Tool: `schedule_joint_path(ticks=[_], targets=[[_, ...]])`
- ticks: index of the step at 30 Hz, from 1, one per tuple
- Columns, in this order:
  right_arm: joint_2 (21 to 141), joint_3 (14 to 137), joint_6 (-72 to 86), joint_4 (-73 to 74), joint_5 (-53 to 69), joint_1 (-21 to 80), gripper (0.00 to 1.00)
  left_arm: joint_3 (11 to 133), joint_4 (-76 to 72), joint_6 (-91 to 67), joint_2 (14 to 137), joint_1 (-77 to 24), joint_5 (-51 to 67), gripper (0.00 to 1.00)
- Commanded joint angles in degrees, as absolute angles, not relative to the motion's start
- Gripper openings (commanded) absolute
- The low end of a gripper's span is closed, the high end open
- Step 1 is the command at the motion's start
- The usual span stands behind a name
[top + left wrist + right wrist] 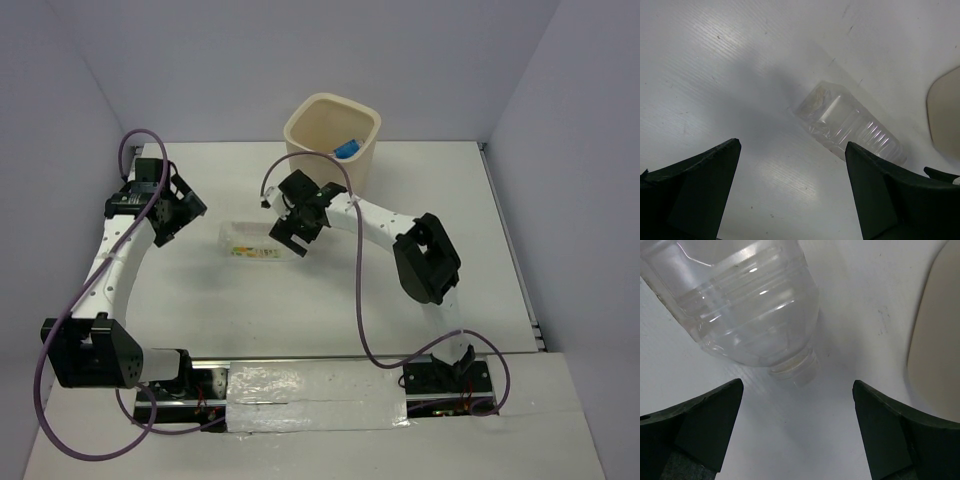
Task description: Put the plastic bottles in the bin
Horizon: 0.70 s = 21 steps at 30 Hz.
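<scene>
The clear boxy bottle [255,243] lies flat on the table [460,200] under my spread right gripper [293,232], left gripper [178,215] spread too; the cream bin [300,125] at the far edge holds a blue-labelled bottle [347,149].

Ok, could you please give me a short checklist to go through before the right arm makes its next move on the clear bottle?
1. Right pincer open and empty: ok, its fingers are spread wide and hold nothing.
2. Clear bottle lined up: ok, its neck points into the gap, just ahead of the fingertips.
3. Bottle lying on its side on the table: ok.
4. Left pincer out of the way: ok, it is open and apart from the bottle.
5. Bin upright with its mouth free: ok, a blue item lies inside.
6. Cap fitted on the neck: cannot tell.
</scene>
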<state>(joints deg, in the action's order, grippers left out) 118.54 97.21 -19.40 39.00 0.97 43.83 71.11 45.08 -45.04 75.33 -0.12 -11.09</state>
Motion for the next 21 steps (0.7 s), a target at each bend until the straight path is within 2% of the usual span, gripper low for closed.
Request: schedule_joint_path(ticks=[1, 10, 21], targets=[[120.23, 101.33, -23.64, 40.08, 3.94, 43.59, 0.97, 71.63, 45.61, -43.77, 73.48, 1.32, -11.25, 0.99], [123.49, 105.47, -21.98, 41.05, 10.71, 44.21, 0.97, 71.28, 46.05, -43.24, 72.77, 2.02, -11.78, 0.99], [117.95, 96.68, -16.44, 37.35, 13.71, 48.42, 0.97, 70.66, 45.26, -42.98, 73.12, 2.46, -11.16, 1.00]])
